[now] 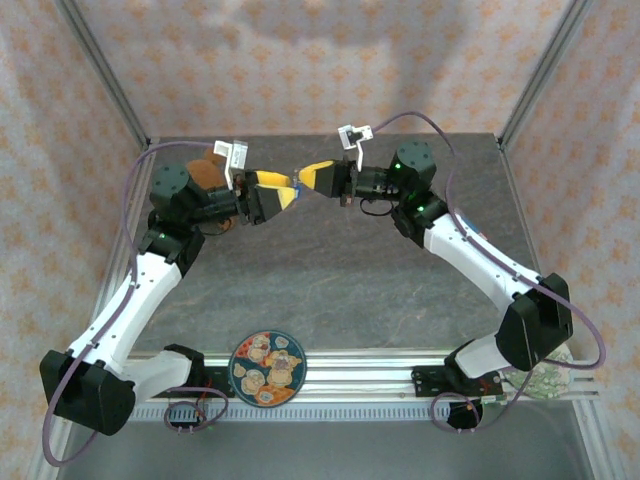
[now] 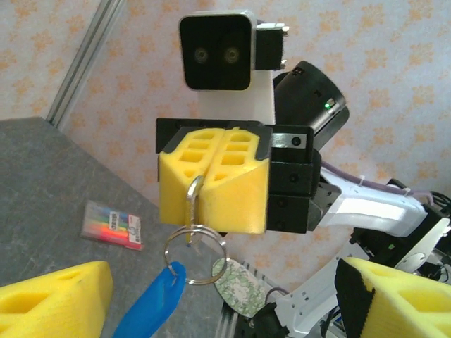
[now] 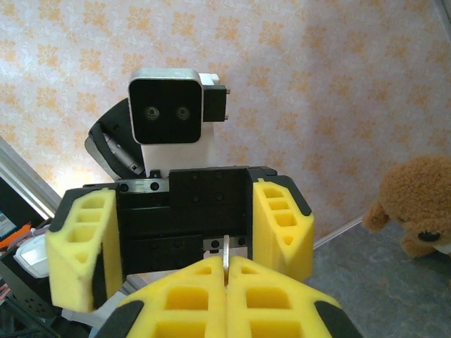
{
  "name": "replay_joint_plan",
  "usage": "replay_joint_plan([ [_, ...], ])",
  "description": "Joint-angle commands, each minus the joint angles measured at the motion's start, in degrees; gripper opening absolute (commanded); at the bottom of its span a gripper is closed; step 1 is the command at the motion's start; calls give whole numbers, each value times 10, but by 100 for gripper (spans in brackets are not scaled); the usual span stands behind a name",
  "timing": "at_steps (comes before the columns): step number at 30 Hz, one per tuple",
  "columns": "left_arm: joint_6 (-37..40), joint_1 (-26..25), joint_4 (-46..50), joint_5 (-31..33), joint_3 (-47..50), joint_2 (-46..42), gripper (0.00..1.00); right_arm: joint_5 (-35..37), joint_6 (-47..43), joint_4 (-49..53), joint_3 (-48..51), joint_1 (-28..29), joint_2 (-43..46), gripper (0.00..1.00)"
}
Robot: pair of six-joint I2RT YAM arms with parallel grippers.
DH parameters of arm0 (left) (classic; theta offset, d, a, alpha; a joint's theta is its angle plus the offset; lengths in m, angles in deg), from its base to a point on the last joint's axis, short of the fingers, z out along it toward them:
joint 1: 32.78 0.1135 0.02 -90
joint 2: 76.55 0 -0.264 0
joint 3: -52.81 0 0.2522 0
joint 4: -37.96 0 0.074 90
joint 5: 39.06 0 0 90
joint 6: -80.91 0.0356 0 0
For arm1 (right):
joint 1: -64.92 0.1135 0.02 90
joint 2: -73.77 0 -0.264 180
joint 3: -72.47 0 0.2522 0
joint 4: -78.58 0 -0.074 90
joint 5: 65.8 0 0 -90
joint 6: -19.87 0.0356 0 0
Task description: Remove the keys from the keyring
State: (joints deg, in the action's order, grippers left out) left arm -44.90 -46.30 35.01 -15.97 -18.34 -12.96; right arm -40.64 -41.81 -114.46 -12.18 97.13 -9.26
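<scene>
Ideally, the spread left gripper [image 3: 182, 236] grabs the dangling silver wire keyring [image 2: 198, 255]; the right gripper [image 2: 214, 179] pinches the thin silvery key [image 2: 192, 194].

Left pincer [image 1: 288, 190] opposite right pincer [image 1: 308, 181] above table [image 1: 340, 285], keyring [image 2: 191, 208] under the right; plate [image 1: 267, 368] at near edge.

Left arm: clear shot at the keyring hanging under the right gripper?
Probably yes: the open left gripper faces the keyring, which hangs free below the shut right gripper; only the blue tag dangles beside it.
</scene>
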Motion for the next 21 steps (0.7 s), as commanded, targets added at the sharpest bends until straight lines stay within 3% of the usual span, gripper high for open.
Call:
replay_joint_plan([
  [1, 42, -5, 44, 13, -19, -6, 81, -15, -4, -11, -24, 6, 4, 0],
  [21, 89, -5, 90, 49, -37, -1, 78, -27, -14, -5, -24, 14, 9, 0],
])
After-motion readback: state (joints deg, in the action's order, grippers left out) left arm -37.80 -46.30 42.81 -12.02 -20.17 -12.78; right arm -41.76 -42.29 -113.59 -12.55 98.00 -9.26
